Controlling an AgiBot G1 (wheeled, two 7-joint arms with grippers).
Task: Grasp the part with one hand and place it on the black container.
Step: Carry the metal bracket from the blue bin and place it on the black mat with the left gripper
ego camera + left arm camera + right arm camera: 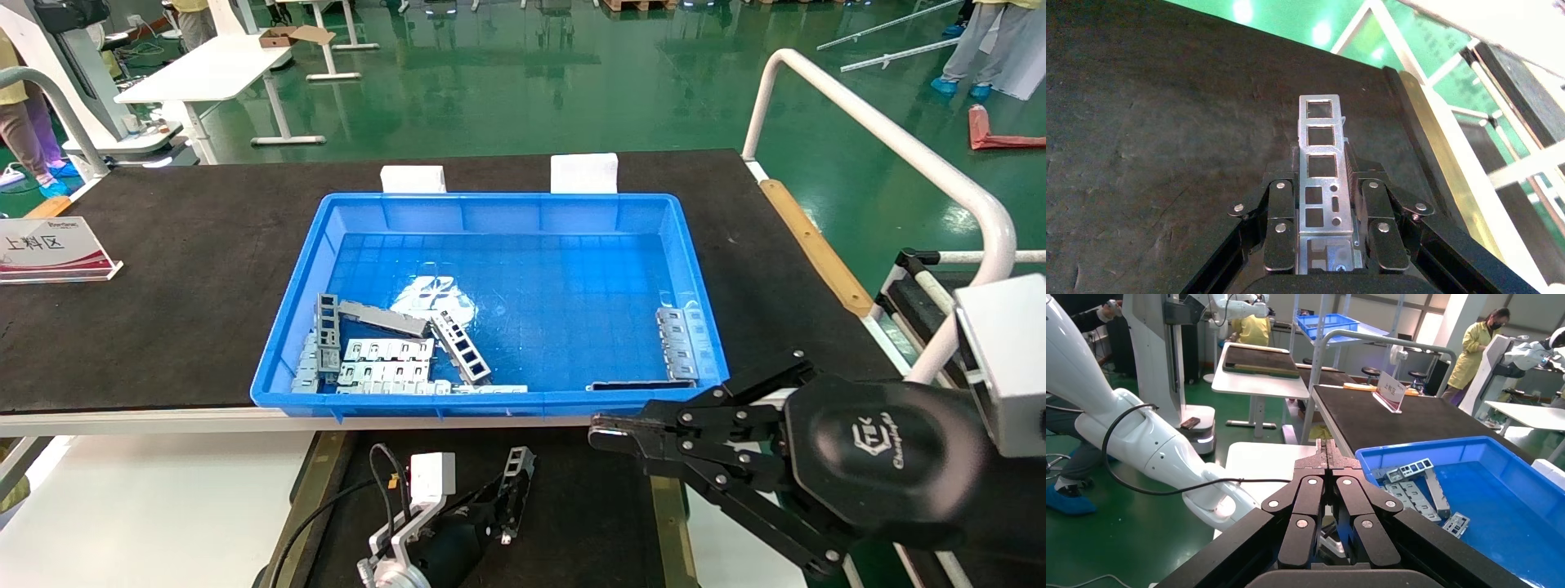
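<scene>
My left gripper (500, 500) is shut on the part (519, 464), a grey ladder-like channel strip with square cutouts. It holds the part low over the black container (580, 506), near the container's far end. In the left wrist view the part (1321, 131) sticks out forward between the closed fingers (1281, 202) over the matte black surface (1168, 122), with an olive strip (1438, 153) alongside. I cannot tell whether the part touches the surface. My right gripper (606, 433) is shut and empty, hovering by the near right corner of the blue crate (490, 204); its own view shows it (1327, 454) too.
The blue crate holds several more grey parts at its near left (384, 351) and near right (678, 343). A white sign stand (53, 249) sits at far left on the black mat. A white rail (899, 147) runs along the right. The left arm's cable (384, 482) lies over the container.
</scene>
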